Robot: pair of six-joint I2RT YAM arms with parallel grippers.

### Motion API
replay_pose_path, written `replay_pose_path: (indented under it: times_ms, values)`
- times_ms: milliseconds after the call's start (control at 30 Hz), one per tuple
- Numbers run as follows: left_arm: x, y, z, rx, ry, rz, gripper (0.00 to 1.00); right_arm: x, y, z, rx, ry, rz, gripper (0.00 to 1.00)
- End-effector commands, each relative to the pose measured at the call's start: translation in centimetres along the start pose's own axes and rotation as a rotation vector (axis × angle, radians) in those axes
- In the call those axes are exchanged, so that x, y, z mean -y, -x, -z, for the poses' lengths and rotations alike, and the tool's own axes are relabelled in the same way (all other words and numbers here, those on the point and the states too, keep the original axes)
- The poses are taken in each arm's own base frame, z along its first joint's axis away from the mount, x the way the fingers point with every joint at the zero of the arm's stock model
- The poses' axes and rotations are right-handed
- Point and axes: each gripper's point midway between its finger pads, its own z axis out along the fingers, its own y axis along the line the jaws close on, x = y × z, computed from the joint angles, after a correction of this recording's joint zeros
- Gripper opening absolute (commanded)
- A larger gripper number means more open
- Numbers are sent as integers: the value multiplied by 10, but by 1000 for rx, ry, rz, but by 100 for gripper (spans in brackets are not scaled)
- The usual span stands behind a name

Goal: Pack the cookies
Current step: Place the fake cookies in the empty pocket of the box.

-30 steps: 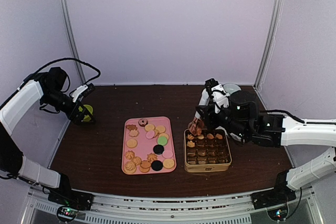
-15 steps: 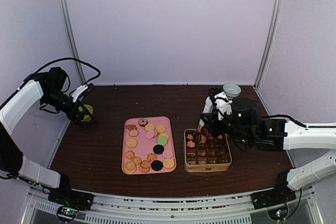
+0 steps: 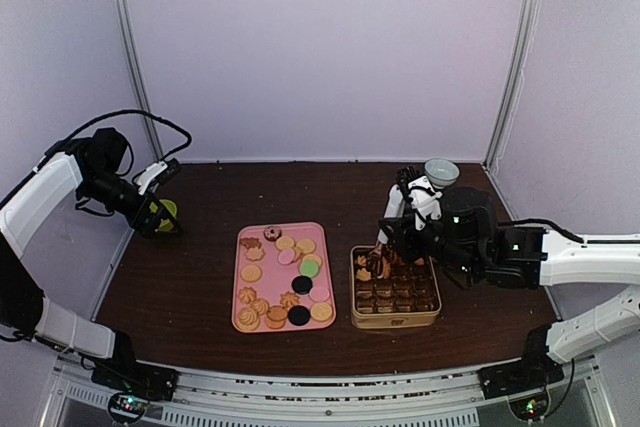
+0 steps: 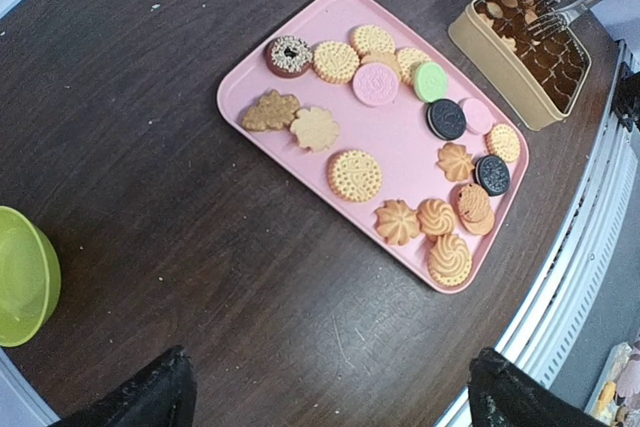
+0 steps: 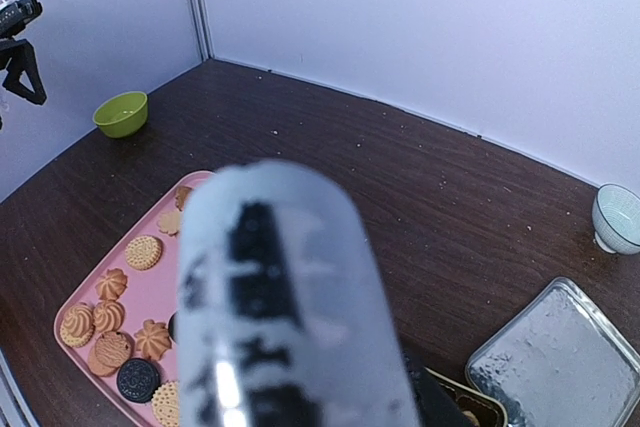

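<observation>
The right gripper (image 3: 386, 243) is clamped on metal tongs (image 4: 565, 2), whose tips hang over the far left corner of the tin (image 3: 395, 319), where some cookies already sit. The left gripper (image 3: 157, 215) hangs with its fingers (image 4: 150, 397) spread wide on nothing, by the green bowl (image 3: 166, 211) at the table's (image 3: 200, 287) left edge. Most cookies (image 4: 355, 175) lie on the pink tray (image 4: 400, 152), just left of the tin near the front edge. Bare wood runs wide left of the tray and along the far edge. The overhead view hides the tin's lid (image 5: 555, 362) behind the arm. The right wrist view shows it lying flat near a pale bowl (image 5: 617, 215), with the tongs there a blur.
</observation>
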Motion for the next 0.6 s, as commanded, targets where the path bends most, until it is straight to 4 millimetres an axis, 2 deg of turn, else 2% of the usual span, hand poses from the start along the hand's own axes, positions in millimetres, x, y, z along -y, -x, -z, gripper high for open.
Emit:
replay_pose_path:
  times_ms: [0, 200, 567]
  values:
    - [0, 9, 4, 34, -9, -24, 98, 1, 12, 7, 36, 8, -23, 41]
    - [1, 8, 4, 32, -11, -20, 98, 1, 14, 8, 41, 8, -19, 42]
    - [0, 9, 5, 31, -7, -26, 98, -5, 44, 12, 90, 27, 1, 41]
